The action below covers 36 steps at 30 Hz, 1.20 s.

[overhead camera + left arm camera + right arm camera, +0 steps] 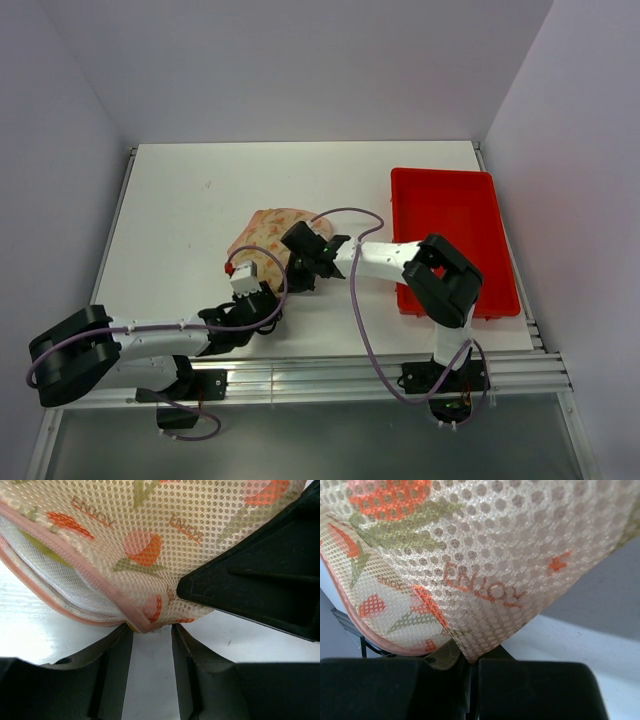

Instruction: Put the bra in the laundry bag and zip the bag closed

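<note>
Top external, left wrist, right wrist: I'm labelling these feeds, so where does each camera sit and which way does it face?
Top external: above and behind the robot, looking down on table, left arm, right arm and laundry bag.
Left wrist: on the left arm, looking along the left tool at the bag's zippered corner.
Right wrist: on the right arm, looking along the right tool, shut on the bag's fabric.
Shared: all show the bag.

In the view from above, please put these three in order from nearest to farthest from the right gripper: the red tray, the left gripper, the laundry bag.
1. The laundry bag: at the right gripper itself, which pinches its fabric.
2. The left gripper: just to the left, at the bag's near edge.
3. The red tray: farther off, to the right.
</note>
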Available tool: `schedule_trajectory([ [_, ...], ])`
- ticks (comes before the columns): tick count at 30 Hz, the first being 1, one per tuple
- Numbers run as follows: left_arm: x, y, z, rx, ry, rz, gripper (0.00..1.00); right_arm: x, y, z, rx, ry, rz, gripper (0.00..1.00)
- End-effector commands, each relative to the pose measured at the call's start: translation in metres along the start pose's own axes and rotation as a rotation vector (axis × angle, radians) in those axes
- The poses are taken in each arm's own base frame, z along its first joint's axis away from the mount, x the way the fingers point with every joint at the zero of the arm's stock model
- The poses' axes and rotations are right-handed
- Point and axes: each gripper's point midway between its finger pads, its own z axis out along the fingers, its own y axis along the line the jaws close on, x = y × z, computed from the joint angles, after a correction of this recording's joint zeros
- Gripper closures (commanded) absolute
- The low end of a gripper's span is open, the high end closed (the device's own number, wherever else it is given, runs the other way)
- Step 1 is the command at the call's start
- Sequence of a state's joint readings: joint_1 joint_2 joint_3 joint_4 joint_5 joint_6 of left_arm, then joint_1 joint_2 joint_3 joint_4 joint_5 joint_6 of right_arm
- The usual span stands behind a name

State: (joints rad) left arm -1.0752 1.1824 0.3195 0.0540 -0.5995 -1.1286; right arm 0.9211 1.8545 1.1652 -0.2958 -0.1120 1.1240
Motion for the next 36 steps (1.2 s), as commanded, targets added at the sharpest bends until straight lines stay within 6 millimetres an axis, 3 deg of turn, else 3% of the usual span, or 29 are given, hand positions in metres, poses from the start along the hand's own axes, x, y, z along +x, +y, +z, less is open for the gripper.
schedule_trajectory([
  [1, -0.004, -0.011, 0.003, 0.06, -0.038, -0.019, 0.57, -0.003, 0.012, -0.013, -0.029, 0.01, -0.019, 1.0],
  [19, -0.008, -0.007, -0.002, 0.115, -0.078, -0.07, 0.64, -0.006, 0.037, -0.031, -0.084, 0.074, -0.013, 1.0],
  [30, -0.019, -0.012, -0.007, 0.14, -0.116, -0.078, 0.66, -0.006, 0.034, -0.031, -0.072, 0.072, -0.014, 1.0],
  [36, -0.018, -0.016, -0.006, 0.151, -0.104, -0.073, 0.72, -0.006, 0.031, -0.029, -0.062, 0.068, -0.015, 1.0],
])
